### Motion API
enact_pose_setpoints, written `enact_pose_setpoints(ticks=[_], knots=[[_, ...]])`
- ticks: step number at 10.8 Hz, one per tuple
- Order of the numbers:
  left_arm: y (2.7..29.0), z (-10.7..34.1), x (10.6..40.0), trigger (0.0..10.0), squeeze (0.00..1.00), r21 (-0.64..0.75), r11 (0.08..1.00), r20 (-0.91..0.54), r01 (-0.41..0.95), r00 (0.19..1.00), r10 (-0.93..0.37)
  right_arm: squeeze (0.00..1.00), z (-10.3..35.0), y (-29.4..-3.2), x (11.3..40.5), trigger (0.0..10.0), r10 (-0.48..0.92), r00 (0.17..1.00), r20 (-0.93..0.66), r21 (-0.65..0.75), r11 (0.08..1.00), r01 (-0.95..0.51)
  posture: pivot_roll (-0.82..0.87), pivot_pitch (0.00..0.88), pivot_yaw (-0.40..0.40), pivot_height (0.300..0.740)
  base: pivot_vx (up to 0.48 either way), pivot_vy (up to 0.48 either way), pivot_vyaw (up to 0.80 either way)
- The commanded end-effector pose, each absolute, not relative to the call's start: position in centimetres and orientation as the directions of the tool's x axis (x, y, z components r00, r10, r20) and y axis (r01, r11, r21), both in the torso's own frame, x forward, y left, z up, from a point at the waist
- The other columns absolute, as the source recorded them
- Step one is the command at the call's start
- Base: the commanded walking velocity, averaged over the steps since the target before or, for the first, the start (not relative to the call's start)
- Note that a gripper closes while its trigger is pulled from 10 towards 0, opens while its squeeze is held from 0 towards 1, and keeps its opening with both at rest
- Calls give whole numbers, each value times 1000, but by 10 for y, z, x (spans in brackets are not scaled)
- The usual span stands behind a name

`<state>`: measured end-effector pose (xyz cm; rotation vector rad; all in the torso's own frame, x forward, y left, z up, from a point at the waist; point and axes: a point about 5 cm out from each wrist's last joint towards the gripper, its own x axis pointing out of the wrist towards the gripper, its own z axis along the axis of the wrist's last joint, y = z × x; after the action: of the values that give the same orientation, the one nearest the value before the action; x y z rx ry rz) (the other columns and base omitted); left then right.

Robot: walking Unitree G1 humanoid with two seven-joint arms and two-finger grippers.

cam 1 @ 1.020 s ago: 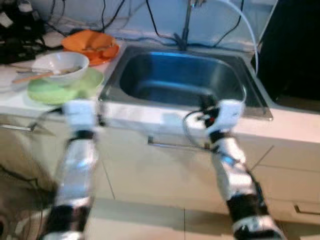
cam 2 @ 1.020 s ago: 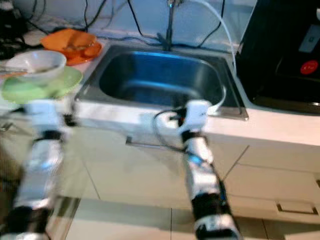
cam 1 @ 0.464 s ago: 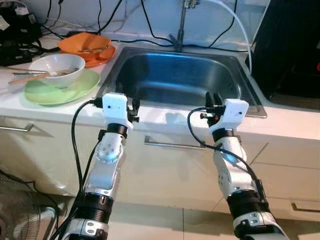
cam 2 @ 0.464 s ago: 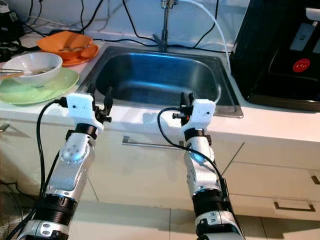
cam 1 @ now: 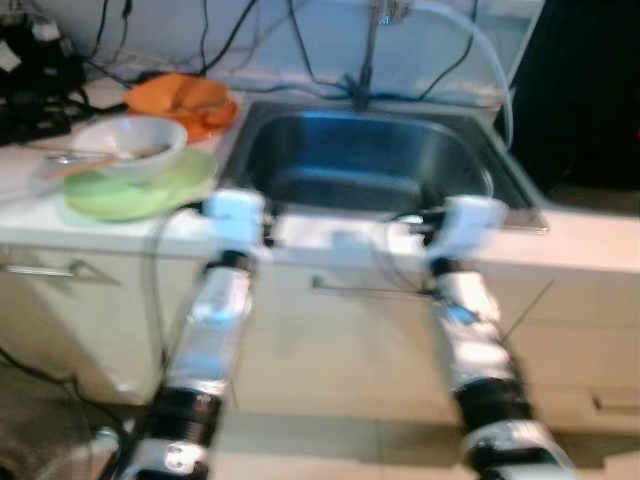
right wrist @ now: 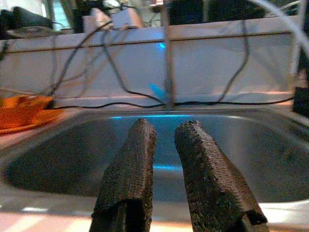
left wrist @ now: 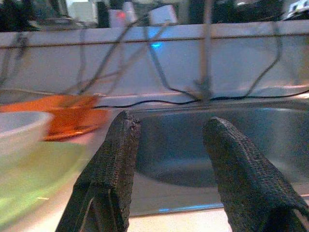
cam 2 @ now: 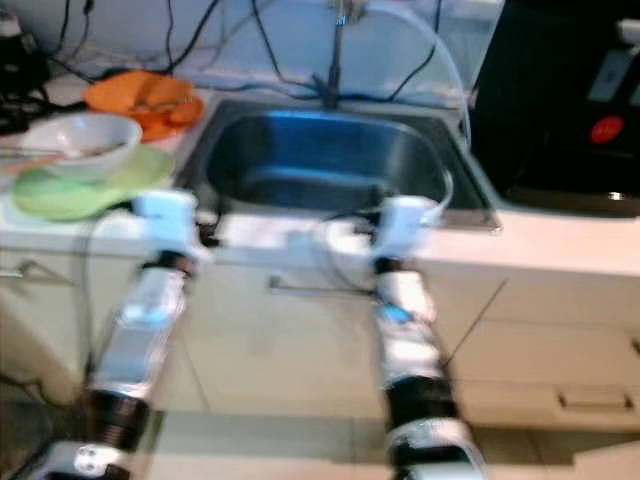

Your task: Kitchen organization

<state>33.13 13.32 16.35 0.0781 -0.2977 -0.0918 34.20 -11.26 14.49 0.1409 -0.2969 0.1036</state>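
- Dishes sit on the counter to the left of the sink: a white bowl resting on a green plate, close to the counter's front edge.
- Something long, maybe chopsticks or a spoon handle, lies across the bowl and pokes out toward the left; too blurry to say which.
- Behind those, closer to the back wall and right by the sink's left rear corner, there's an orange plate with something orange piled on it.
- Stainless sink is set into the middle of the counter, and the tap comes up at its back edge with a pale hose arcing off to the right.
- Left gripper is held at the sink's front left corner with its fingers spread apart and nothing between them.
- Right gripper is at the front rim of the sink, more toward the right, fingers only a narrow gap apart, nothing held.
- Black cables trail down the back wall.
- A big dark appliance stands on the counter's right end.
- Head views are pretty smeared.
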Motion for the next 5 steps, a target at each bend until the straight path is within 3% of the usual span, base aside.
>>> enact_pose_setpoints(ticks=[1, 5], knots=[[124, 162, 331, 10000, 0, 88, 990, 280, 107, 951, -128, 0, 148, -124, 343, 10000, 52, 948, 314, 121, 988, -94, 192, 0, -15, 740, 0, 386, 0], [123, 163, 332, 10000, 0, 92, 990, 280, 108, 951, -130, 0, 144, -126, 342, 10000, 46, 952, 303, 132, 987, -90, 192, 0, -10, 740, 0, 382, 0]])
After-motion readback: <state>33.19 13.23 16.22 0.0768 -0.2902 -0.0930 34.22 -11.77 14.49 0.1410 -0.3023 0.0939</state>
